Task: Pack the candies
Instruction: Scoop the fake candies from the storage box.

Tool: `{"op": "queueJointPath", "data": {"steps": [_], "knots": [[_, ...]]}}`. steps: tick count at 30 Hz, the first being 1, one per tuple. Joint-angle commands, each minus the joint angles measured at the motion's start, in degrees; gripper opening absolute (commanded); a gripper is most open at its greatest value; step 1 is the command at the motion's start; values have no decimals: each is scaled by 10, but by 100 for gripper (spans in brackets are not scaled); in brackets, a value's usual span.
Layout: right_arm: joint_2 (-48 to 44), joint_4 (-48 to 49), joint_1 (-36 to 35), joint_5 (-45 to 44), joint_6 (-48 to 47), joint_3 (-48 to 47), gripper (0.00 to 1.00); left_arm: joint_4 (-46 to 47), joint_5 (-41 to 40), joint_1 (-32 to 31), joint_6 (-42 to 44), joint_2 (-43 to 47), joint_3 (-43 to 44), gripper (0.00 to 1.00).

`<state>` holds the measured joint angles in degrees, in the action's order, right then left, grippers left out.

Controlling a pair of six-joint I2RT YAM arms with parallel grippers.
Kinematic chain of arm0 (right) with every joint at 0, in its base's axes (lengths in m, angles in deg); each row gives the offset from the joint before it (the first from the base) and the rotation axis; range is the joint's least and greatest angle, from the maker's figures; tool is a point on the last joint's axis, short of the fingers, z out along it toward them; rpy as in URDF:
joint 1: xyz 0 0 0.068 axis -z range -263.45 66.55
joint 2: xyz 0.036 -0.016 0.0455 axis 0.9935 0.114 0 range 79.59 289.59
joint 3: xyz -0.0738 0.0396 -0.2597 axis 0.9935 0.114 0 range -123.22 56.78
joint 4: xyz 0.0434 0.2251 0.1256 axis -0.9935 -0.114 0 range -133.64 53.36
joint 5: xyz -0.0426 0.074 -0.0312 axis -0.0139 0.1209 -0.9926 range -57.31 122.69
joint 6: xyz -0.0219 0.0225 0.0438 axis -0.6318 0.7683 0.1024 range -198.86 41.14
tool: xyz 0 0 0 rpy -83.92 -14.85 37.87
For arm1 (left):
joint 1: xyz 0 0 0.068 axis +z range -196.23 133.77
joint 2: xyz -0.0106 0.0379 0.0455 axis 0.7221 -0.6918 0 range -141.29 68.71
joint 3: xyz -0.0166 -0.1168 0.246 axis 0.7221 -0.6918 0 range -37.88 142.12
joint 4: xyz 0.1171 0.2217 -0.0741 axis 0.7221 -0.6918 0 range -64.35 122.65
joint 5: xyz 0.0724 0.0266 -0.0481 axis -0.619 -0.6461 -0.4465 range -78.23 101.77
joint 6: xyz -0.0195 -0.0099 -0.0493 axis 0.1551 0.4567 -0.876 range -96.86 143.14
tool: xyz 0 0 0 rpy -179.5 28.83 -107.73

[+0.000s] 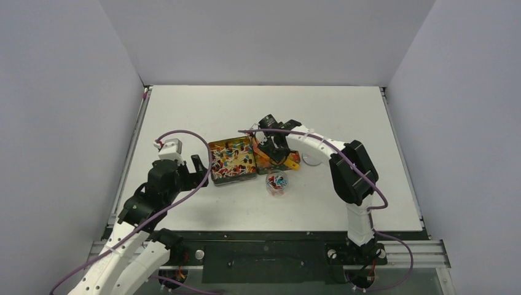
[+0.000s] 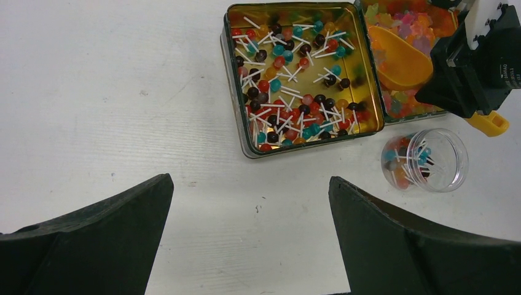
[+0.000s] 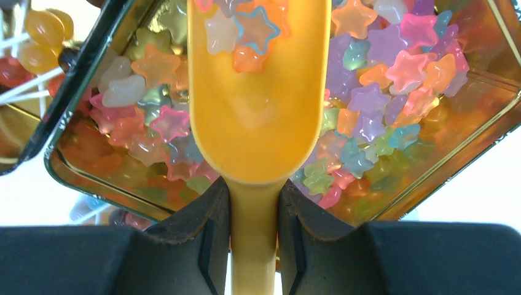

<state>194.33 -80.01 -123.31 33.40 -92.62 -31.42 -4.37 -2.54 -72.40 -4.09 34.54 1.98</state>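
Seen from above, two open gold-lined tins lie side by side in the middle of the counter (image 1: 184, 110). The left tin (image 2: 313, 141) is full of small ball lollipops (image 2: 295, 80) in red, blue, dark and orange with white sticks. The right tin (image 3: 473, 117), touching it at its 3 o'clock side, holds translucent star-shaped candies (image 3: 381, 92) in pink, purple, orange, green and yellow.

The right fingers (image 3: 184, 246) are closed tight on the narrow handle of an orange scoop (image 3: 258, 104), one on each side. The scoop's bowl reaches over the star candies inside the right tin. A few stars lie at the far end of the bowl, and the rest of it is bare.

A small clear jar (image 2: 427, 160) stands on the counter at about 5 o'clock from the lollipop tin, just beside both tins. It is open and holds a few lollipops.

The left fingers (image 2: 92, 246) are spread wide and hold nothing. They hang over bare counter at 9 o'clock from the lollipop tin, close to it but apart.
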Motion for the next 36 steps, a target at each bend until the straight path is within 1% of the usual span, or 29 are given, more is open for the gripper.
{"op": "queueJointPath", "data": {"steps": [1, 5, 13, 24, 36], "knots": [[-14, 94, -1, 79, 42, 29, 0, 26, -2, -1, 5, 2, 0, 96], [-33, 143, 3, 70, 68, 52, 0, 28, 2, -1, 6, 3, -1, 96], [-52, 207, 4, 54, 103, 78, 0, 30, 8, -1, 7, -4, -1, 96], [-84, 278, 5, 22, 116, 131, 0, 37, 29, -1, 12, -8, -3, 96], [-154, 346, 10, 3, 112, 217, 0, 38, 29, -1, 15, -10, -3, 96]]}}
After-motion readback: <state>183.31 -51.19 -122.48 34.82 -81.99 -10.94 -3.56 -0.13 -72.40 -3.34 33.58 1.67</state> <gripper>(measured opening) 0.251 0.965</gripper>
